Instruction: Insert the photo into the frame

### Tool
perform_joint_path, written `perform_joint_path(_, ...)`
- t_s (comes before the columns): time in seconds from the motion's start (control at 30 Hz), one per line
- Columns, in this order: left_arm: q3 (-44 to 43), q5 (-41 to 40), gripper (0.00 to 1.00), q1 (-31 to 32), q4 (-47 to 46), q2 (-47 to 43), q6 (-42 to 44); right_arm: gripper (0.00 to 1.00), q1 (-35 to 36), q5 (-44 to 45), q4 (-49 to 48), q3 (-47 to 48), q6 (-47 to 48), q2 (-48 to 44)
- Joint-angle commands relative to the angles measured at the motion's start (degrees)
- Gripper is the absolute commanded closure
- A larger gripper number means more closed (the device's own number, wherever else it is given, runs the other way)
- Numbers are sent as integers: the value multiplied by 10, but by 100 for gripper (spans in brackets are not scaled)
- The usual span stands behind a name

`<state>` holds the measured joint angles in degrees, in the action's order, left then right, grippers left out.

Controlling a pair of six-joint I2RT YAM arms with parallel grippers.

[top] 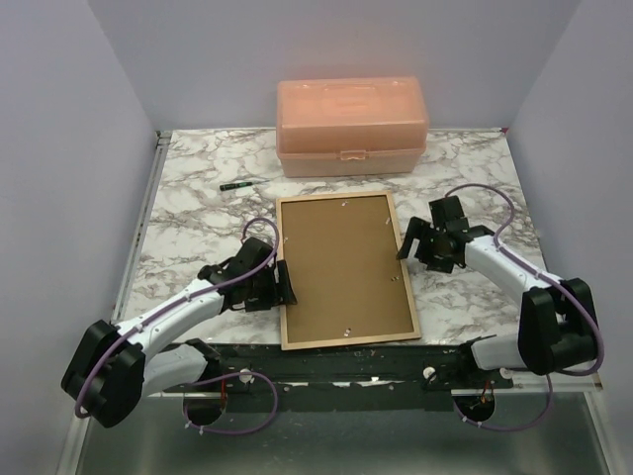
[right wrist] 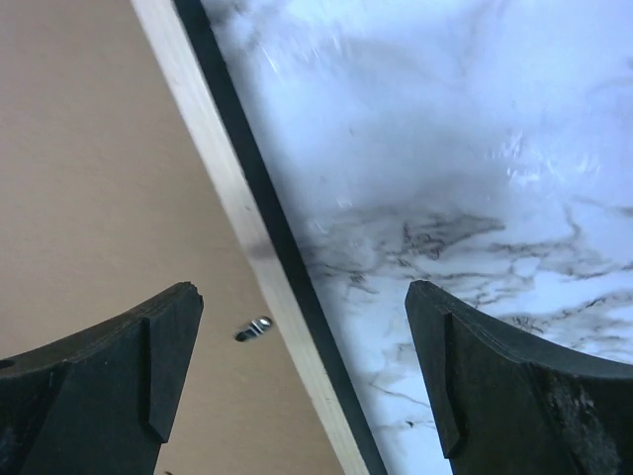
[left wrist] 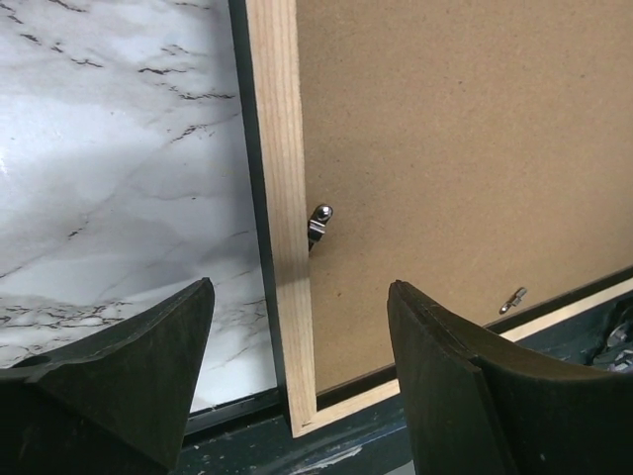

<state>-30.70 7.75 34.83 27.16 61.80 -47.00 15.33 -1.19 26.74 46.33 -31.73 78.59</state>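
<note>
The frame [top: 283, 272] lies face down in the middle of the marble table, its light wood back rim up and a brown fibreboard backing panel [top: 341, 267] filling it. The photo is hidden. My left gripper [top: 285, 282] stands open over the frame's left rail [left wrist: 282, 198], one finger above the marble, the other above the panel, near a small metal clip [left wrist: 318, 224]. My right gripper [top: 407, 240] is open too, straddling the right rail [right wrist: 232, 203], with another clip [right wrist: 254, 329] between its fingers. Neither holds anything.
A closed salmon plastic box [top: 351, 127] stands at the back of the table. A dark pen [top: 235, 185] lies left of it. The frame's near edge [left wrist: 415, 381] reaches the dark strip at the table's front.
</note>
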Motion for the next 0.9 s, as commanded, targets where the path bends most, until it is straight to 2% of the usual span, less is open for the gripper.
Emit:
perform_joint_path(0.0,-22,-26,29,-3,19,21,9,7,-9,-64,5,-46,-1,-1)
perform_joint_path(0.33,-44,-44,40,12,6,91,16,7,-9,-137,-41,-97,-7,16)
perform_joint_path(0.63,-99,-115,52,55,30,169,25,9,-8,-152,-46,-114,-12,0)
perform_joint_path(0.87,-125,-168,71,82,65,221,12,10,-9,-155,-44,-111,-11,5)
